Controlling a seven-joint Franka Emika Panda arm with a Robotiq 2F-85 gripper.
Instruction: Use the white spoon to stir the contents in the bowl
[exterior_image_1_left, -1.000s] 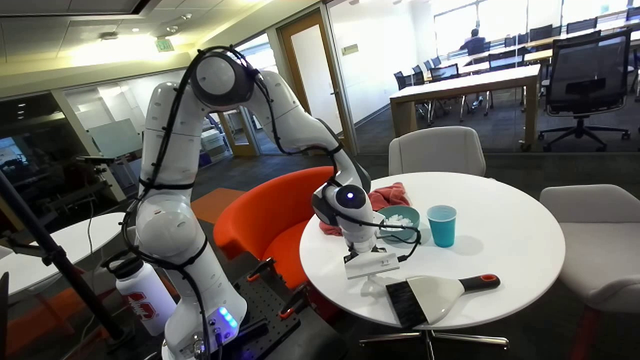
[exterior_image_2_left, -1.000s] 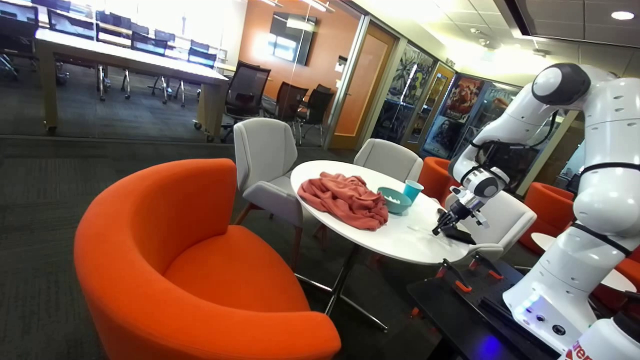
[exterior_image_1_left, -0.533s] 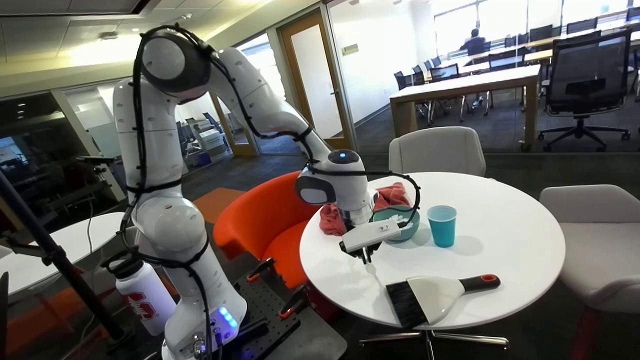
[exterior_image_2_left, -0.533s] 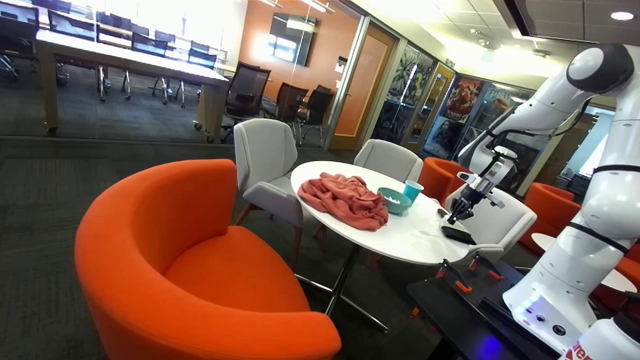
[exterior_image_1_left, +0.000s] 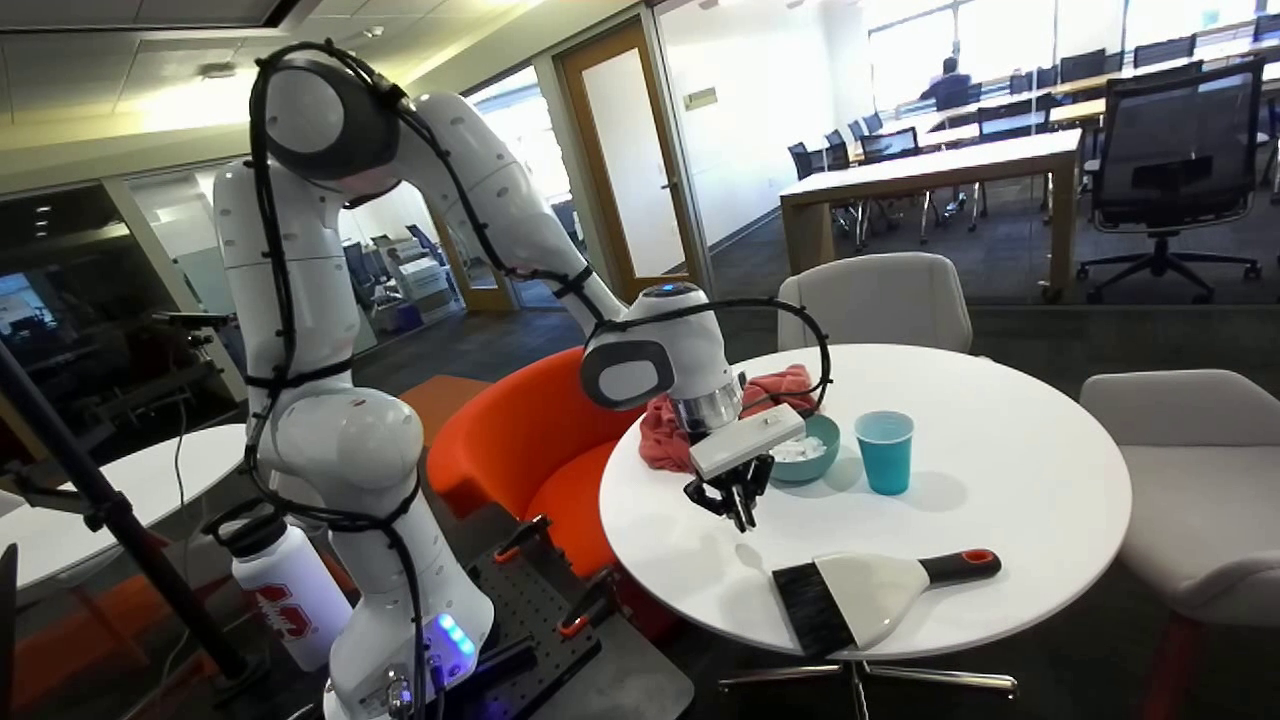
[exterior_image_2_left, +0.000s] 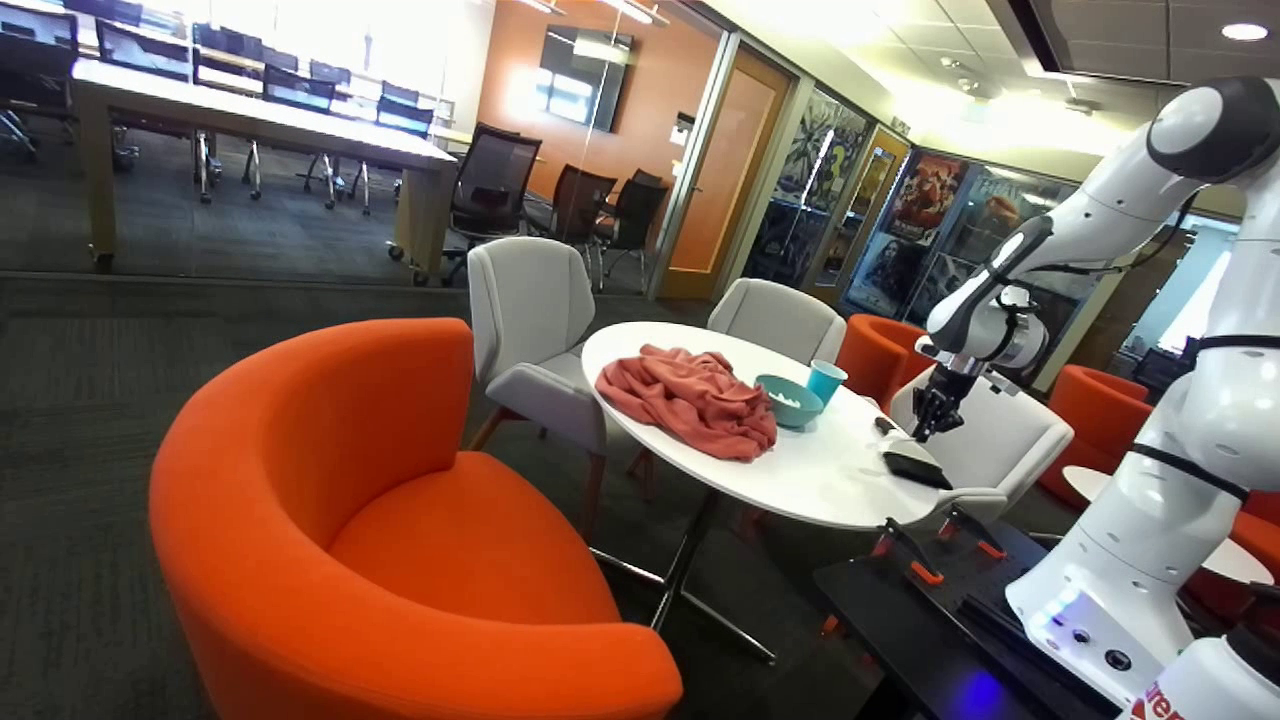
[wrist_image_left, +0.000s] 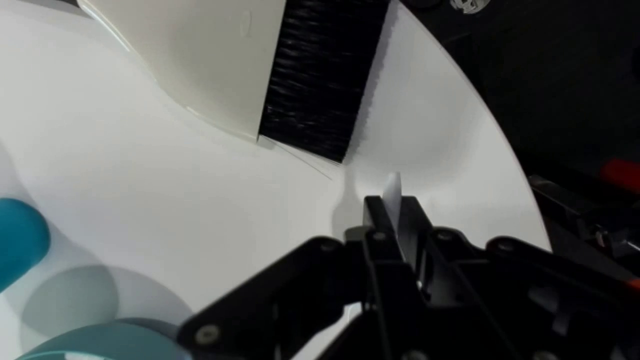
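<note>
My gripper (wrist_image_left: 393, 212) is nearly closed, and the thin white spoon (wrist_image_left: 392, 186) stands pinched between its fingertips in the wrist view. Only a narrow white end shows past the tips; the rest is hidden by the fingers. In the exterior views, the gripper (exterior_image_1_left: 742, 515) (exterior_image_2_left: 919, 436) hangs above the table, apart from the bowl and close to the brush. The blue-green bowl (exterior_image_1_left: 822, 464) (exterior_image_2_left: 797, 414) sits upright on the table with white pieces (exterior_image_1_left: 800, 449) inside. Its edge shows at the bottom left of the wrist view (wrist_image_left: 117, 341).
A bright cyan cup (exterior_image_1_left: 884, 458) stands beside the bowl. A red cloth (exterior_image_2_left: 685, 400) lies on the bowl's other side. A dustpan-like brush (exterior_image_1_left: 870, 592) with black bristles (wrist_image_left: 322, 75) lies under and beside the gripper near the round table's edge (exterior_image_1_left: 1105, 520).
The gripper has risen from low over the table, turned and tilted, and shifted in an exterior view toward the brush. The arm's elbow has drawn back. Bowl, cup, cloth and brush have not moved.
</note>
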